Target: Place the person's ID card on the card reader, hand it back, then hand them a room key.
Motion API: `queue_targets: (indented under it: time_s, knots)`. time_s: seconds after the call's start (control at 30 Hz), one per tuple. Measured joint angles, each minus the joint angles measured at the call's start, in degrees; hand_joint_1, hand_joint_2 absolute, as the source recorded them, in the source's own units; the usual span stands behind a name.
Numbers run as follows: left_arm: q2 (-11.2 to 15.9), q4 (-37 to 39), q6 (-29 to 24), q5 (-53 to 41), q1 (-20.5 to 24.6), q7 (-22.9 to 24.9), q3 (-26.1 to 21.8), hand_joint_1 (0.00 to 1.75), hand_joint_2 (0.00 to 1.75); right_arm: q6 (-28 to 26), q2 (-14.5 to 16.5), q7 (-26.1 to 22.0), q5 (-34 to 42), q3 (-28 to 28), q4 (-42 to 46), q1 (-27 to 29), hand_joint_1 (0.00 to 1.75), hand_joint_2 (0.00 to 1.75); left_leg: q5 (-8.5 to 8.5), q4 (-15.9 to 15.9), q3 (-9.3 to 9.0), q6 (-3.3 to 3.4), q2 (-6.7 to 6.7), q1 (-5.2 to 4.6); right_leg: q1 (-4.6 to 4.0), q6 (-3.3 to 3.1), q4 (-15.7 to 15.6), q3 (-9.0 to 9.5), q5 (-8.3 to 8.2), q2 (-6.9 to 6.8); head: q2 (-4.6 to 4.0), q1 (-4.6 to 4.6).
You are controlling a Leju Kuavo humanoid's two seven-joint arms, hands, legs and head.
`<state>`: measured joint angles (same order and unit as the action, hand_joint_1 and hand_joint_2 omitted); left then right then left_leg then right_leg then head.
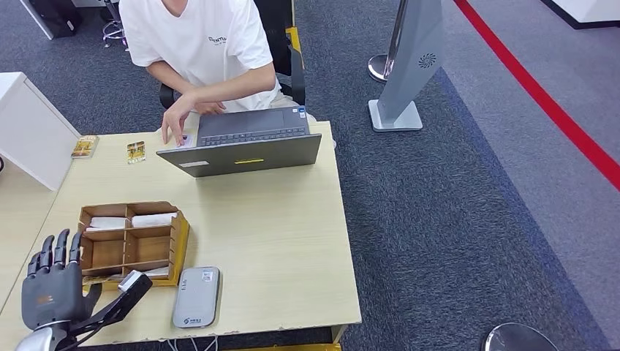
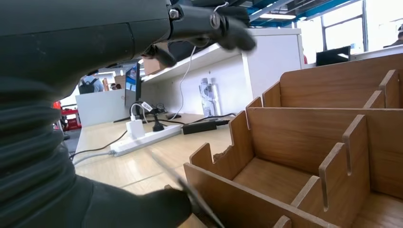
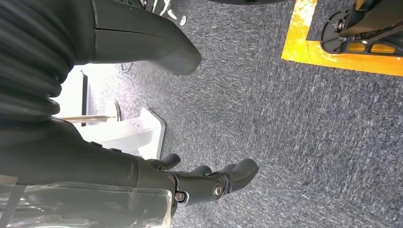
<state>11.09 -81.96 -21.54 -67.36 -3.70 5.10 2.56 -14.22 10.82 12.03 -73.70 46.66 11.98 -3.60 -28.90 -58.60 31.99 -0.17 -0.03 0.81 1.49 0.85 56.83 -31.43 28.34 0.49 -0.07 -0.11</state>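
Pale wood-grain table (image 1: 278,234), smooth top, chipped along the near edge. Sitting on it near the left hand: a flat plywood organizer (image 1: 180,234), slotted dividers with notched edges, raw brown inside. Back two compartments each holding a white folded or stacked card thing (image 1: 153,219), another white bit peeking out of the front right slot, a thin glossy card in the front left one, the other slots bare wood. Just beside the box, a rounded grey plastic card reader (image 1: 196,296), lying flat with a small label on top.

Left hand (image 1: 51,281) hovering over the table's near left corner, dark fingers straight up and apart, thumb stuck out toward the box, nothing grasped. Right hand (image 3: 199,183) hanging over speckled grey carpet (image 1: 439,219), fingers loosely bent, released too.

Far side: grey matte laptop (image 1: 241,150), person's hand (image 1: 178,117) with fingertips on a small pale card (image 1: 184,139) beside it. Two glossy yellowish cards (image 1: 135,151) further left. Can't tell which is the ID.
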Motion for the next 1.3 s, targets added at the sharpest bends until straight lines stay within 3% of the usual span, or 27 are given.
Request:
queue_targets:
  time_s: [0.97,1.3]
  knots:
    - [0.4,0.4,2.3,2.0,0.3,-0.2,0.5,1.75,1.75,-0.1,0.0,-0.1,-0.1,0.2,0.0,0.0,0.0,1.75,0.0,0.0,-0.01,0.0,0.0,0.0,0.0,0.0,0.0,0.01,0.0,-0.01,0.0,0.0]
    - [4.2,-6.0,11.9,5.7,3.9,1.1,2.8,1.75,1.75,-0.1,0.0,0.0,0.1,1.2,0.0,0.0,0.0,1.75,0.03,0.0,-0.04,-0.01,-0.01,0.02,-0.01,-0.01,0.0,0.01,-0.01,-0.02,0.0,0.0]
